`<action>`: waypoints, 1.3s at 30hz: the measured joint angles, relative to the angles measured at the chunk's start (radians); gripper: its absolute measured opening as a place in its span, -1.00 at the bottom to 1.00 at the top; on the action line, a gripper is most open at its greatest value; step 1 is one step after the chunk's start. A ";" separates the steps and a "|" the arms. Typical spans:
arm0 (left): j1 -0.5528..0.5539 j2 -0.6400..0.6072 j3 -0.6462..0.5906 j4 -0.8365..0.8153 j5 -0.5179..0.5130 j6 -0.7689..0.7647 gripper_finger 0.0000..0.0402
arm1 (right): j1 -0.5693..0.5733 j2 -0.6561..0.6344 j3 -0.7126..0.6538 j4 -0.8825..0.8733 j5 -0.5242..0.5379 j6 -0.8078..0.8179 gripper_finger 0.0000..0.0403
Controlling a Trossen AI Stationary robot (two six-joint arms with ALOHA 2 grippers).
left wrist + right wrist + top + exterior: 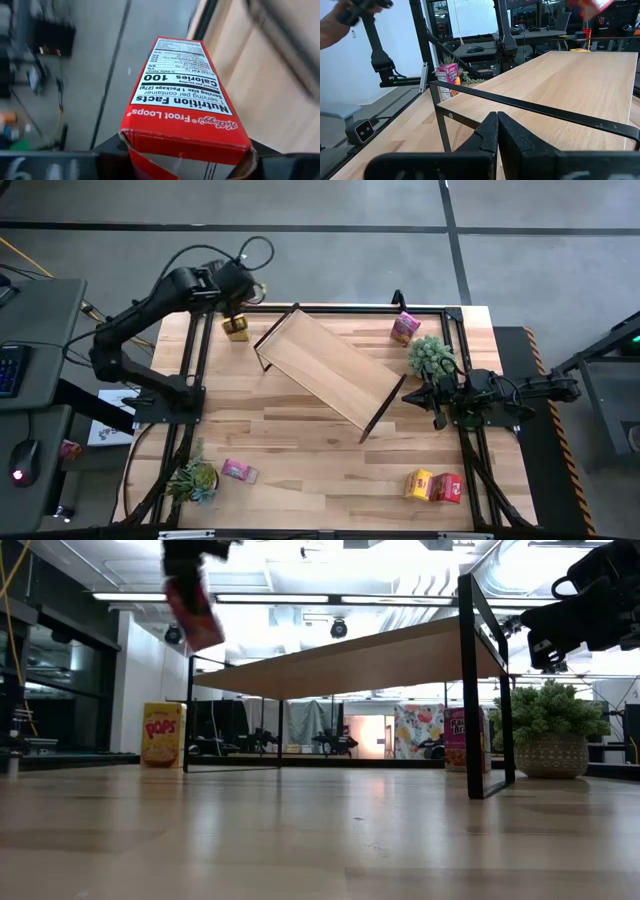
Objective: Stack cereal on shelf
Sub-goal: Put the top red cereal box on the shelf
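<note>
Above table corner, left end effector gripping red cereal box

The shelf lies slantwise across the table's middle, its board top bare and open from above. Its black end frames block the ends. A plant and a pink box crowd the far right corner, beside the right gripper at the shelf's end. A yellow box stands off the far left end. The near table is mostly open.
</note>
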 joint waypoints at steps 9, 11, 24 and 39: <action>-0.228 0.345 0.400 -0.136 0.058 0.104 -0.29 | 0.000 0.000 0.000 0.000 0.000 0.000 -1.00; -0.243 0.429 0.491 -0.209 0.063 0.133 -0.29 | 0.000 0.000 0.000 0.000 0.000 0.000 -1.00; -0.202 0.631 0.558 -0.214 0.226 0.293 -0.29 | 0.000 0.000 0.000 0.000 0.000 0.000 -1.00; -0.209 0.666 0.557 -0.140 0.106 0.350 -0.24 | 0.000 0.000 0.000 0.000 0.000 0.000 -1.00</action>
